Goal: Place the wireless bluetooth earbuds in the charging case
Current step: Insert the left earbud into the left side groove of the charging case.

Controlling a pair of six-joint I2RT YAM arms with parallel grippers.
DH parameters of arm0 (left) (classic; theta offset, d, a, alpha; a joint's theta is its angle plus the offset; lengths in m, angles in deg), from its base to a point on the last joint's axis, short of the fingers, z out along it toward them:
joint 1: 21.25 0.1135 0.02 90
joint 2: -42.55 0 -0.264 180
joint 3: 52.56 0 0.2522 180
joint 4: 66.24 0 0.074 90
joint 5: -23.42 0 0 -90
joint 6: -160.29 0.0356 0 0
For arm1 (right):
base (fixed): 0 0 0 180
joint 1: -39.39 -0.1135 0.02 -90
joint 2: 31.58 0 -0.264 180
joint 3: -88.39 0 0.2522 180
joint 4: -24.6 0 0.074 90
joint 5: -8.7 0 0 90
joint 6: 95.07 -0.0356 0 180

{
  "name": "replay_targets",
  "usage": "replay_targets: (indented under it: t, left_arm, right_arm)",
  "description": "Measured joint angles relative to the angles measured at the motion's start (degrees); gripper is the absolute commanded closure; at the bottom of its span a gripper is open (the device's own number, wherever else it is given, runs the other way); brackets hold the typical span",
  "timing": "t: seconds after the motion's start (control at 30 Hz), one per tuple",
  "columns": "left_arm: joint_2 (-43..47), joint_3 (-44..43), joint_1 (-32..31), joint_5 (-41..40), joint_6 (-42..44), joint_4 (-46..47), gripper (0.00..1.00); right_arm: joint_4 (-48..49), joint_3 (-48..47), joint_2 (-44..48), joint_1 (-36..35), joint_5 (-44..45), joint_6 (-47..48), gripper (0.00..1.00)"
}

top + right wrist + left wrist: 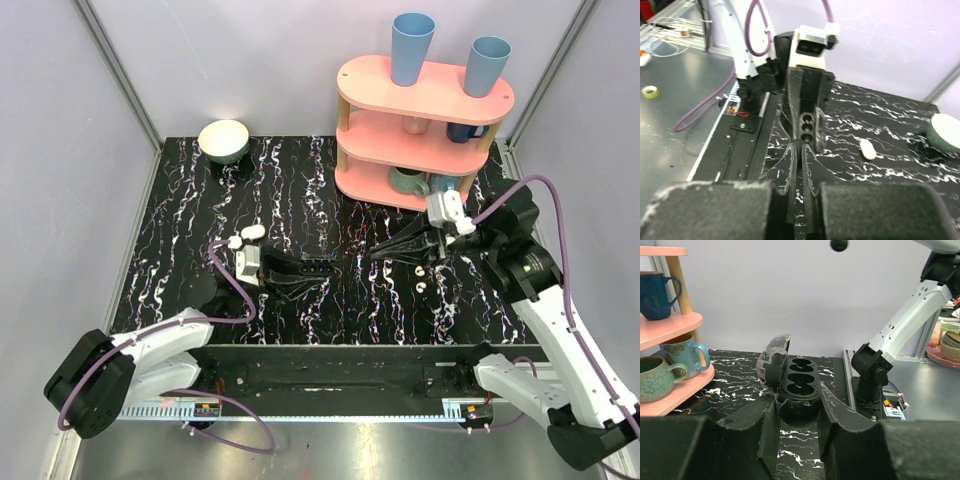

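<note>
A white pill-shaped thing lies on the black marble table, left of centre; it also shows in the right wrist view (867, 149). Two tiny white earbuds (420, 270) (421, 288) lie on the table under my right arm. My left gripper (305, 270) (799, 401) is shut on the near end of the charging case, a black open hinged box (800, 380) with four wells, its lid up on the left. My right gripper (373, 254) (801, 146) holds a small black earbud. Its tips point at the box's far end (807, 125).
A pink three-tier shelf (425, 135) with mugs and two blue cups stands at the back right; it also shows at the left of the left wrist view (670, 390). A pale green bowl (224, 140) sits at the back left.
</note>
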Motion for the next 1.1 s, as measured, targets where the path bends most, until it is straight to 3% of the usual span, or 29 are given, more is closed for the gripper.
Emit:
replay_targets:
  t: [0.17,0.5,0.77,1.1]
  left_arm:
    - [-1.4,-1.1,0.0,1.5,-1.4,0.0,1.00]
    - [-2.6,-3.0,0.0,3.6,-3.8,0.0,1.00]
    - [-2.6,-3.7,0.0,5.5,-4.4,0.0,1.00]
    - [-2.6,-3.8,0.2,6.2,-4.2,-0.5,1.00]
  right_arm:
    - [-9.3,-4.7,-4.0,-8.9,4.0,7.1,1.00]
    - [-24.4,-12.6,-14.7,-24.5,21.0,19.0,1.00]
    - [-26.6,-14.7,-17.5,-32.7,35.2,23.0,1.00]
    - [-26.5,-15.6,-18.1,-35.8,42.4,25.7,1.00]
